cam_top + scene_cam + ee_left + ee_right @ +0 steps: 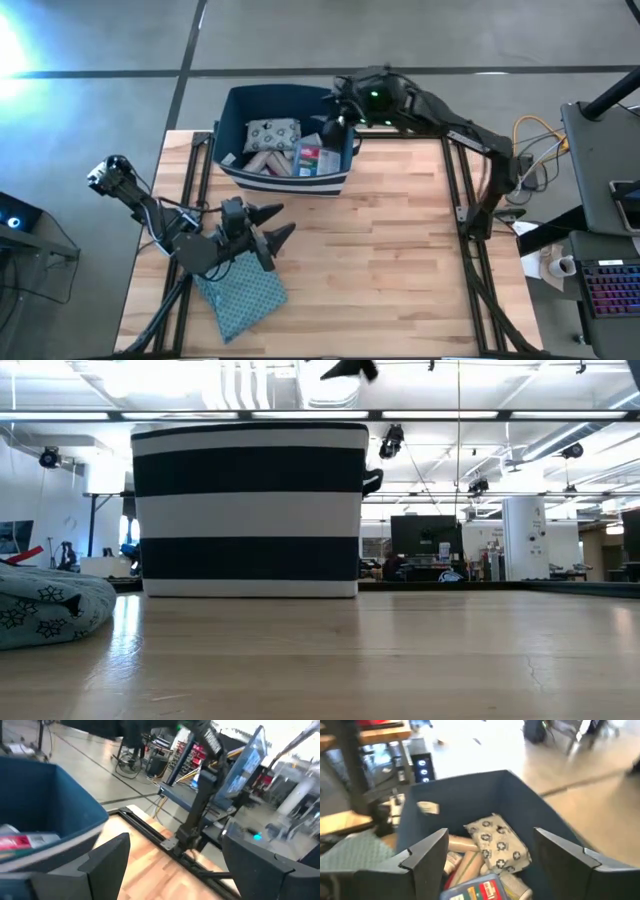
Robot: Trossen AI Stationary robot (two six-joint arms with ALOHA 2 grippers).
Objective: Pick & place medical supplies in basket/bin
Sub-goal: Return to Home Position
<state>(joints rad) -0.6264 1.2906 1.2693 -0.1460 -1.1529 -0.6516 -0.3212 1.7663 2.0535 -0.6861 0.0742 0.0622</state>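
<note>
The bin (275,91) stands at the far edge of the bench (380,250), near the middle, its striped side facing the low camera. Inside it lie the supplies: a grey patterned pouch (272,134) towards the far wall, tan rolls (268,160) beside it along the near wall, and a box (312,158) with red and green marks at the right end. The right tool (335,125) hangs above the bin's right end, clear of the rim. Its wrist view looks down past two widely spread fingers with nothing between them onto the pouch, rolls and box. The left tool (275,222) is close to the bin, over the near left part of the bench, pointing right, its fingers spread wide and empty. Just below it a teal dotted cloth (245,295) lies on the bench, near the front left corner.
</note>
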